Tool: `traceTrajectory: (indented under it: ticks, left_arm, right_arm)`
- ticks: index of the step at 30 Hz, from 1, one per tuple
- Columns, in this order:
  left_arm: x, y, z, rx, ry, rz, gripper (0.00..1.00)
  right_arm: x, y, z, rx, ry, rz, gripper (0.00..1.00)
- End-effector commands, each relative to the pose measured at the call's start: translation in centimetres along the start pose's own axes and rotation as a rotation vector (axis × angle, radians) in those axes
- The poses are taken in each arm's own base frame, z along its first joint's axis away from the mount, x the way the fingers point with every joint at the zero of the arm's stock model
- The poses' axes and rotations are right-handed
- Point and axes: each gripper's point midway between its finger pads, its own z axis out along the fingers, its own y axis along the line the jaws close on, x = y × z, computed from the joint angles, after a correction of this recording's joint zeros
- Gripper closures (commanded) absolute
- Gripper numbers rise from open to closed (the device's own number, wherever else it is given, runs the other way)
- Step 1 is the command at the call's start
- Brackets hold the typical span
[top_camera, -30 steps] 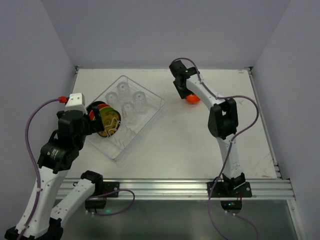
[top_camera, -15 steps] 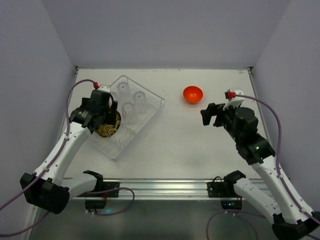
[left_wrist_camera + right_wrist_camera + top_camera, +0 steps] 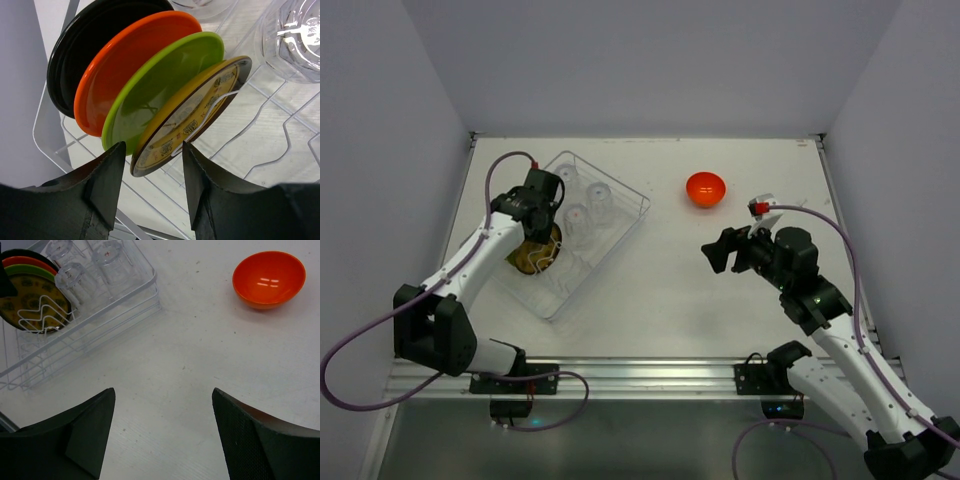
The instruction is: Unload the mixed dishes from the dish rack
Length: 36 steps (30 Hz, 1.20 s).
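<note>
Dish rack [image 3: 602,260]: silvery wire basket set askew at 9 to 10 o'clock from the table's middle. In its left end four small plates stand on edge, packed face to face: black plate [image 3: 75,55], orange-red plate [image 3: 125,65], green plate [image 3: 160,85] and yellow patterned plate [image 3: 190,115], which has a bent wire prong [image 3: 210,107] crossing its face. Clear glasses [image 3: 599,197] stand just beside the plates toward 1 o'clock; three show, and the left arm covers the rest of that corner. Left gripper [image 3: 152,185]: jaws spread, straddling the lower rim of the yellow patterned plate, with the green plate's rim near the left finger; whether either finger touches cannot be told. Right gripper [image 3: 162,435]: jaws spread wide, nothing between them, hanging over bare table at 3 o'clock. Orange-red bowl [image 3: 705,188]: upright, out of the rack, alone on the table at 12 to 1 o'clock, well apart from both grippers. Table [image 3: 660,300]: matt white with faint specks. Metal rail [image 3: 650,375] runs along the near edge and carries both arm bases. Purple cables [image 3: 380,260] loop beside each arm. Plain pale grey-lilac walls [image 3: 640,70] close three sides.
</note>
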Motion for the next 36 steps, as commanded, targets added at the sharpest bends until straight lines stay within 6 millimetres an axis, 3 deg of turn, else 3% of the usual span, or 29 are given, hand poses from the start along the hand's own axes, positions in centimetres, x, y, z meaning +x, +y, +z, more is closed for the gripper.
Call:
traceTrajectory:
  ticks: [1,9,13,18,20,24,36]
  left_arm:
    - [-1.6,0.4,-0.8,0.019,-0.064,-0.004,0.48]
    - [-1.1,0.0,1.4,-0.02,0.005,0.053,0.53]
    - [-0.7,0.4,1.8,-0.066,0.053,0.072,0.74]
    - [-1.7,1.0,0.6,-0.094,0.014,0.067,0.87]
    - [-1.9,1.2,0.2,-0.102,0.009,0.073,1.0]
    - [-2.3,1.0,-0.8,-0.101,-0.019,0.092,1.0]
    - [-3.5,2.6,-6.4,-0.125,-0.061,0.047,1.0]
  right_arm:
    - [-2.2,1.5,-0.3,-0.07,-0.071,-0.003,0.2]
    - [-2.1,1.9,-0.4,-0.092,-0.08,-0.011,0.21]
    - [-1.9,2.0,-0.4,-0.1,-0.068,-0.014,0.23]
    - [-2.0,2.2,-0.5,-0.111,-0.073,-0.018,0.23]
    - [-2.0,2.2,-0.5,-0.114,-0.072,-0.018,0.23]
    - [-1.9,2.2,-0.4,-0.114,-0.071,-0.019,0.23]
    - [-1.9,2.0,-0.3,-0.104,-0.071,-0.021,0.23]
